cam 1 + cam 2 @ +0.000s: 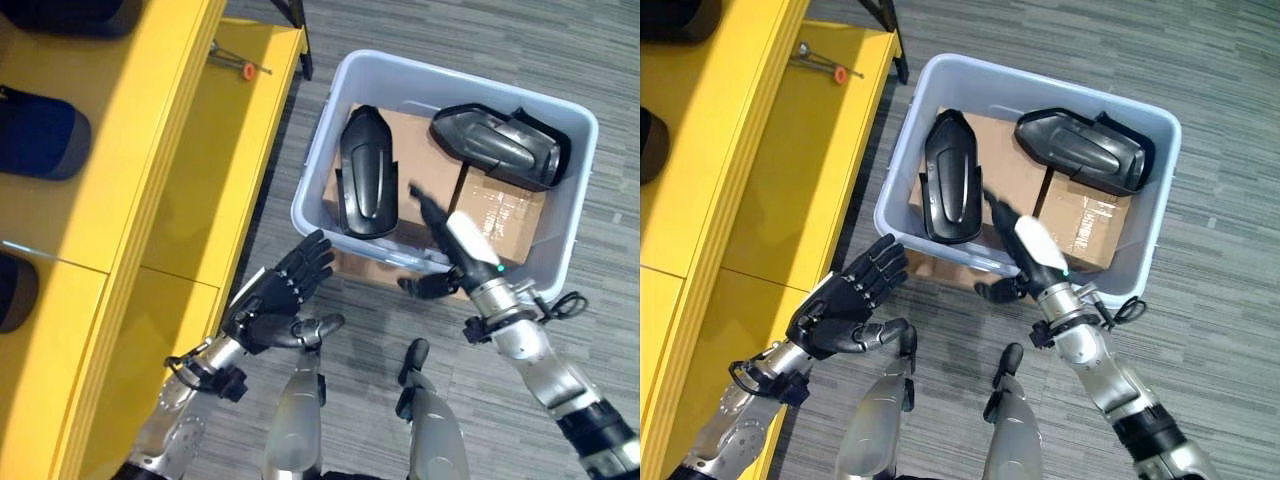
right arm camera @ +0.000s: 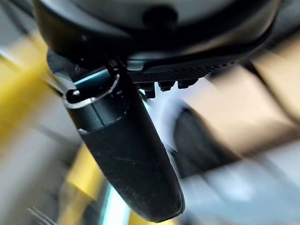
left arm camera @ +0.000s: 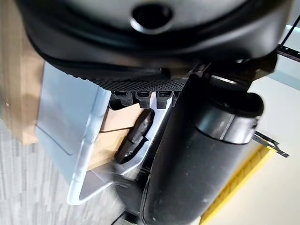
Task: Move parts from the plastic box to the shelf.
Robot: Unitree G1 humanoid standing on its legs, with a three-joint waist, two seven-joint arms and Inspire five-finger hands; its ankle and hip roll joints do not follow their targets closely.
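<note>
Left hand: the robot's dark left hand (image 1: 275, 300) hovers above the grey carpet, fingers spread straight and holding nothing, thumb stretched out to the side; its fingertips stop just short of the box's near left corner.

Right hand: the dark right hand (image 1: 455, 250), white cover on its back, reaches over the box's near wall; its fingers run straight into the box and grip nothing, thumb hanging outside the wall.

Box: a pale blue-grey rectangular plastic box (image 1: 572, 200) sits on the carpet, just past the left fingertips.

Inside, near: brown cardboard cartons (image 1: 500, 215) line the bottom, one taped, lying under the right fingers.

Inside, left: a glossy black elongated plastic part (image 1: 367, 172) lies on the cardboard, beside and left of the right fingertips.

Inside, far: a second black moulded plastic part (image 1: 497, 142) rests in the far right corner, beyond the right fingertips.

Shelf: a yellow shelf unit (image 1: 190, 170) stands left of the left hand; a thin metal tool with an orange tip (image 1: 240, 62) lies on its far end.
</note>
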